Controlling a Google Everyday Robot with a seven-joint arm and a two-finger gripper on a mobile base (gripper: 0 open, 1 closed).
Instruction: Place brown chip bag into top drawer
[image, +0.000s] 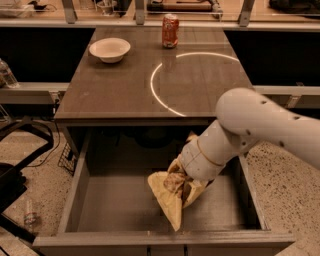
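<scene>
The brown chip bag (170, 196) is tan-yellow with a dark centre. It hangs inside the open top drawer (115, 205), its lower corner at or close to the grey drawer floor. My gripper (184, 181) is at the end of the white arm that reaches down into the drawer from the right. It is shut on the bag's upper part, and the wrist and the bag hide most of the fingers.
A white bowl (109, 49) and an orange soda can (170, 30) stand at the far end of the brown tabletop (125, 85), which has a white arc marked on it. A black chair base (20, 165) and a water bottle (7, 75) are at the left.
</scene>
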